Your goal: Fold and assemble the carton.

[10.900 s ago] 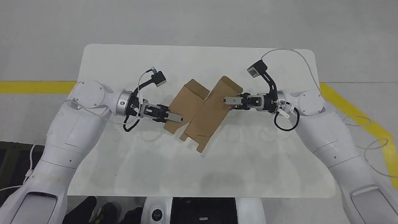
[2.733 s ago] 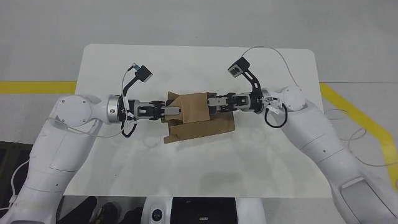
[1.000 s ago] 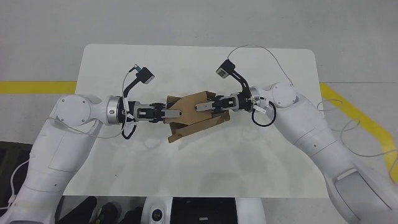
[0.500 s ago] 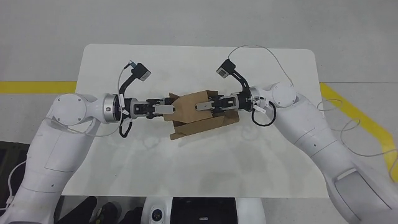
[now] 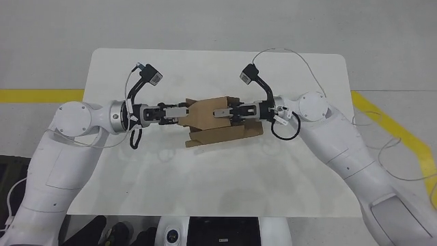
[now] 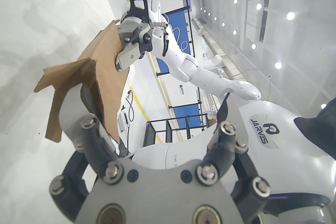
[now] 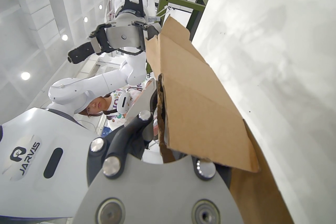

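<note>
The brown carton (image 5: 217, 119) hangs partly folded over the middle of the white table (image 5: 136, 178), between both arms. My right gripper (image 5: 222, 114) is shut on the edge of one carton panel (image 7: 194, 109), which also shows in the left wrist view, where its fingers (image 6: 125, 57) pinch the cardboard. My left gripper (image 5: 179, 111) stands open at the carton's other end. One of its fingers (image 6: 74, 107) lies under a carton flap (image 6: 68, 80), and the other finger (image 6: 227, 114) is out in free air.
A yellow floor line (image 5: 41, 96) runs past both sides of the table. Cables loop off the right arm (image 5: 293, 55).
The flat carton has been folded into a partial box shape. Over the last second my right gripper carried it slightly toward the table's far side, and it now sits more level.
</note>
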Robot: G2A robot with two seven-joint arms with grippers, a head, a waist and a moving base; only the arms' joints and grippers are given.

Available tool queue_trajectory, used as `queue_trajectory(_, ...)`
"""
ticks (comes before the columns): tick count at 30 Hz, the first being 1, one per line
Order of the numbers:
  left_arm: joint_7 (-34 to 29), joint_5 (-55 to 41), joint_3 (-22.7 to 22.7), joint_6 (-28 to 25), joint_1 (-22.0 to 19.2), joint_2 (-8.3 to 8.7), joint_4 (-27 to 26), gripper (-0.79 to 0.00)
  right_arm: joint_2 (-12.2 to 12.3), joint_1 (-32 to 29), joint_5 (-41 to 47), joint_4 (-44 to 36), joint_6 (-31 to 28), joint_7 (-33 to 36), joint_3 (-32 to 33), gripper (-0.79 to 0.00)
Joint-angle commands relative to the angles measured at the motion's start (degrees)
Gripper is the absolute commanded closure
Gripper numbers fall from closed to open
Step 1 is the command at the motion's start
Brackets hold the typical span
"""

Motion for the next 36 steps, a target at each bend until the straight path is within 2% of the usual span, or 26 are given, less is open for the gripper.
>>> queue_trajectory(1, 0.41, -0.38, -0.08, 0.42, 0.0, -0.01, -0.1, -0.785, 0.15, -0.77, -0.75, -1.02, 0.83, -0.65, 0.52, 0.0)
queue_trajectory(13, 3.63, -3.27, 2.52, 2.6, -0.9, -0.72, -1.84, -0.785, -0.09, -3.87, -3.9, -6.09, 4.83, -5.45, 1.49, 0.0)
queue_trajectory(25, 4.53, 0.03, 4.97, 2.46, -1.68, -1.15, -2.74, -0.785, -0.5, -5.17, -4.61, -8.17, 6.03, -6.41, 2.87, 0.0)
queue_trajectory(36, 6.36, -0.7, 1.63, 2.73, -2.26, -0.92, -1.7, -0.785, 0.98, -8.98, -6.59, -9.24, 7.01, -6.25, 8.51, 0.0)
